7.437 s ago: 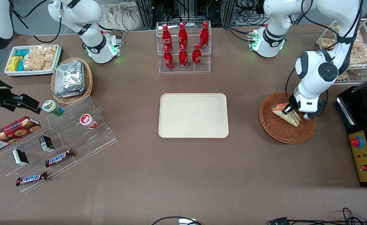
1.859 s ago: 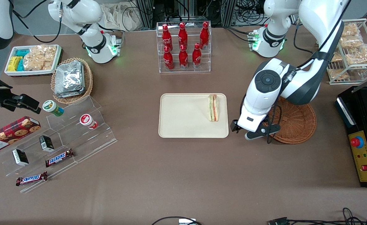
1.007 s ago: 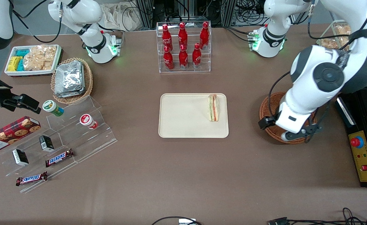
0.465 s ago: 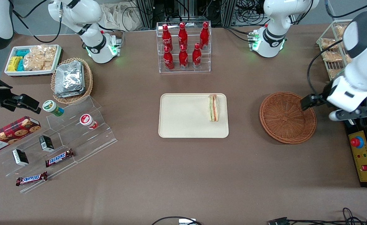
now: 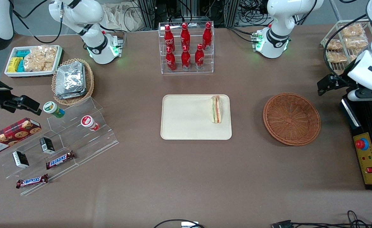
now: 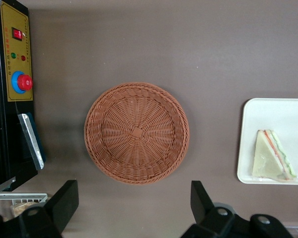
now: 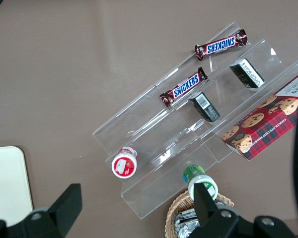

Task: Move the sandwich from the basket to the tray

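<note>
We see our claw (image 6: 131, 208) spread wide and holding nothing, raised above the tabletop (image 5: 186, 177) at the working arm's end, near a black control box (image 5: 368, 158) with a red button. Below it sits the basket (image 5: 291, 118), with nothing inside. Toward the middle of the tabletop lies the tray (image 5: 189, 118), and the sandwich (image 5: 216, 109) rests on it along the rim nearest the basket. Toward the parked arm's end, a clear stepped stand carries two bars marked SNICKERS (image 7: 221, 44), beside a red cookie box reading WALKERS (image 5: 10, 134).
</note>
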Action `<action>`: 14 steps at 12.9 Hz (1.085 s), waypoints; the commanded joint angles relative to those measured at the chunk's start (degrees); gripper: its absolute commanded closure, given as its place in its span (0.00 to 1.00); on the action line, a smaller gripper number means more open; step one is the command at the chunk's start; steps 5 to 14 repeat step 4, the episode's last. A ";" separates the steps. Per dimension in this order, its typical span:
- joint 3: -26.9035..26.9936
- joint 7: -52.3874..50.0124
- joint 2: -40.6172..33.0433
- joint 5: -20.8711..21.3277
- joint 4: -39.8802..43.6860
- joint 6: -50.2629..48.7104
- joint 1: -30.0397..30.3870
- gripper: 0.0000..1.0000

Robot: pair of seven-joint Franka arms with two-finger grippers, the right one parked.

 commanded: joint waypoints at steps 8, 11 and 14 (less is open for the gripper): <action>0.98 1.16 -3.45 -2.02 -1.55 -2.42 -0.91 0.00; 0.98 1.16 -3.45 -2.02 -1.55 -2.42 -0.91 0.00; 0.98 1.16 -3.45 -2.02 -1.55 -2.42 -0.91 0.00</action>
